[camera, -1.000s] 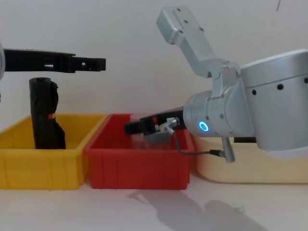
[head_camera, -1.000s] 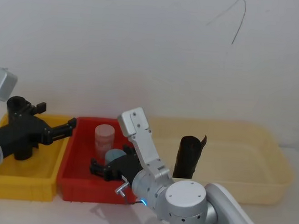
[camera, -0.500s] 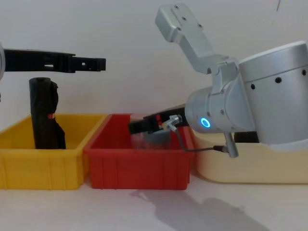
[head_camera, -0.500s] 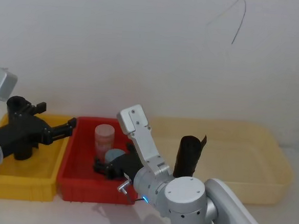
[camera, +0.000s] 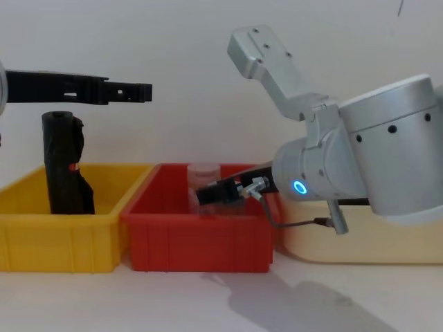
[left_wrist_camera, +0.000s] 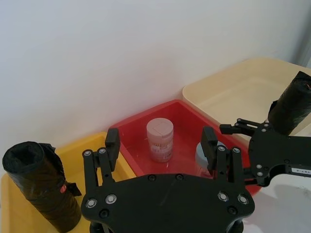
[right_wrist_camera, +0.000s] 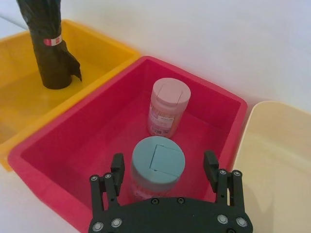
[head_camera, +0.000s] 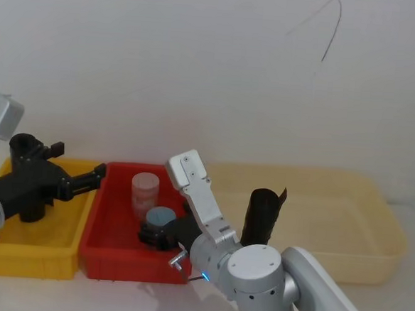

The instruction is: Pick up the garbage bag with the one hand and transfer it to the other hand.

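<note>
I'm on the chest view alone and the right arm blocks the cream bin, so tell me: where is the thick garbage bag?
Observer: The garbage bag stands upright in the cream bin, at its end nearest the red bin.
Operator: What is the right hand over?
Observer: The right hand is open, with one finger on each side of the blue-lidded jar.
Operator: And the left hand?
Observer: The left hand is open and empty.

The bins are yellow (head_camera: 36, 257), red (head_camera: 108, 255) and cream (head_camera: 372, 245); both rolls are black, one (camera: 66, 166) red-marked; jar lids are pink (right_wrist_camera: 170, 92) and grey-blue (right_wrist_camera: 158, 158).
</note>
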`<state>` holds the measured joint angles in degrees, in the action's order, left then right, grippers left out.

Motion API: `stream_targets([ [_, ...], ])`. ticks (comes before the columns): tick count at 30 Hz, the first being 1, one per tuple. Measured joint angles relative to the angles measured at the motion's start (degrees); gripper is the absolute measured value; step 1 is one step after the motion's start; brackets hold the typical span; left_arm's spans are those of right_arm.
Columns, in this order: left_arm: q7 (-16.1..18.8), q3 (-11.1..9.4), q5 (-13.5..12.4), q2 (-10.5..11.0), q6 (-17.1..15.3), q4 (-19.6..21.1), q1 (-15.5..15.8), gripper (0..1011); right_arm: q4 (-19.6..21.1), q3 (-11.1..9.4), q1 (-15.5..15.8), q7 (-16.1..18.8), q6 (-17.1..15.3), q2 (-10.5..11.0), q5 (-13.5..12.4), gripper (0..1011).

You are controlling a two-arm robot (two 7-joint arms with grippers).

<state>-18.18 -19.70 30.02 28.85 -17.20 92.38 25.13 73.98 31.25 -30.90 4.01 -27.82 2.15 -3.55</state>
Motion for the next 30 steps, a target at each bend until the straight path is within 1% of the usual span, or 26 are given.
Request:
stream_targets([
  [8,0.00,0.00,0.00,0.00,0.00,0.00,0.00,1001,-1.87,-0.25,-0.66,-0.14,0.18,-0.41,0.62,1000],
  [23,0.00,0.00,0.00,0.00,0.00,0.00,0.00,1001,-3.86,-0.86,-1.27,0.10,-0.44,-0.85,1.26,1000],
  [25,0.00,0.00,0.00,0.00,0.00,0.00,0.00,1001,-4.00,-0.94,-1.32,0.19,-0.45,-0.91,1.27,985],
  [26,0.00,0.00,0.00,0.00,0.00,0.00,0.00,1001,-4.12,-1.07,-1.36,0.30,-0.45,-0.95,1.28,954],
  [30,0.00,0.00,0.00,0.00,0.00,0.00,0.00,1001,-4.30,-1.30,-1.38,0.75,-0.46,-1.14,1.22,888],
])
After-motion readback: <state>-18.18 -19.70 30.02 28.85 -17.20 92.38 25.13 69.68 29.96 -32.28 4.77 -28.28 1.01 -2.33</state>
